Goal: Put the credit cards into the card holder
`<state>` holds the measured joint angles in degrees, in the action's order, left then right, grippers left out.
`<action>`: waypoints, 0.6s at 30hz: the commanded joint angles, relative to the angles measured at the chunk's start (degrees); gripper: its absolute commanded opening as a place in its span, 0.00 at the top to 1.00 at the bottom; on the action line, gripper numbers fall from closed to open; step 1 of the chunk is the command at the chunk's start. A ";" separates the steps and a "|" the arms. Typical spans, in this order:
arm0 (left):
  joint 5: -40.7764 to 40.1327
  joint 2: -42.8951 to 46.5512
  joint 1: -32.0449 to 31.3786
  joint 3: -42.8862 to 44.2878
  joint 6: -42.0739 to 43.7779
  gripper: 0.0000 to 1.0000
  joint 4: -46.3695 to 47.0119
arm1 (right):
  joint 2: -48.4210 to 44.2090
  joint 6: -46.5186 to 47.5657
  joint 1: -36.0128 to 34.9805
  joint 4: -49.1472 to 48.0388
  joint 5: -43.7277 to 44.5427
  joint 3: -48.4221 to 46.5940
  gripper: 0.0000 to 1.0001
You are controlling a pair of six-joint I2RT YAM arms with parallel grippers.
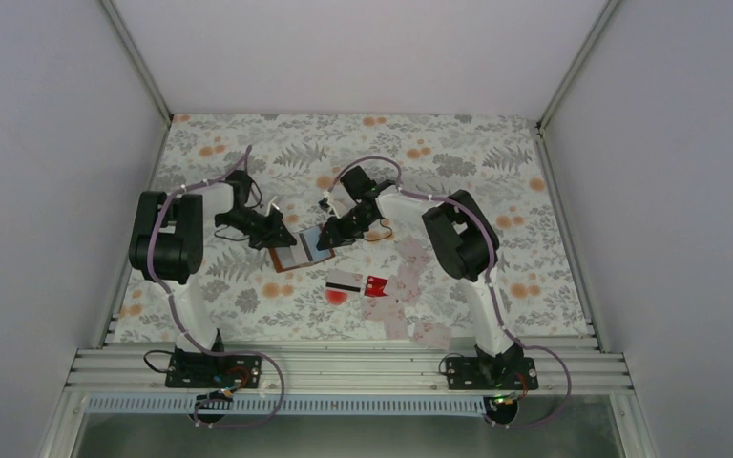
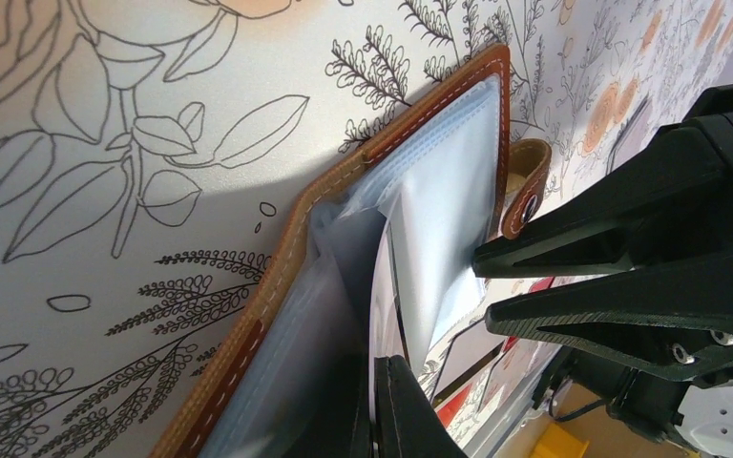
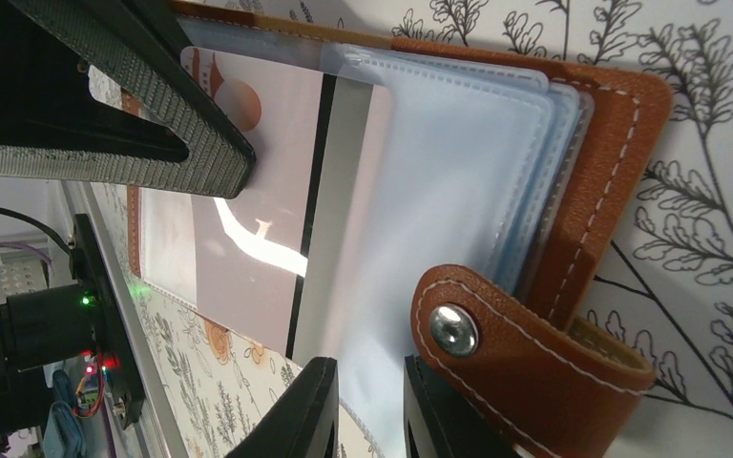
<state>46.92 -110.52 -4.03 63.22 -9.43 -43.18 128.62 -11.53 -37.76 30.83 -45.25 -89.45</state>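
Note:
The brown leather card holder (image 1: 291, 256) lies open on the flowered table between both arms, its clear sleeves fanned up (image 2: 277, 277) (image 3: 611, 191). A pale pinkish credit card (image 3: 267, 172) with a black stripe sits partly inside one clear sleeve. My left gripper (image 1: 277, 232) (image 2: 374, 367) is shut on this card's outer edge. My right gripper (image 1: 327, 236) (image 3: 370, 382) stands with its jaws a little apart, its tips against the sleeve's edge beside the snap strap (image 3: 506, 363). More credit cards lie loose to the right: a striped pale one (image 1: 344, 281), a red one (image 1: 377, 284) and several pale ones (image 1: 406, 281).
A round red spot (image 1: 336, 297) marks the cloth just below the striped card. Pale cards trail toward the right arm's base (image 1: 429, 334). The metal rail (image 1: 344, 367) runs along the near edge, and white walls enclose the table on three sides.

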 commanded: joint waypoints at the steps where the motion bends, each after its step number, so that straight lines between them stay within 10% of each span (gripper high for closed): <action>1: -4.19 -2.10 -0.82 -0.79 0.70 0.98 -0.12 | -2.32 -0.22 0.43 1.19 2.54 0.67 0.80; 18: -5.07 -1.07 -1.06 -1.69 -0.83 0.98 2.26 | -5.41 -1.37 2.91 3.31 3.82 1.72 0.57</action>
<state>47.22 -110.52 -4.36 62.43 -9.82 -41.21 122.67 -12.49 -34.72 33.50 -41.52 -89.25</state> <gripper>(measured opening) 0.027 0.431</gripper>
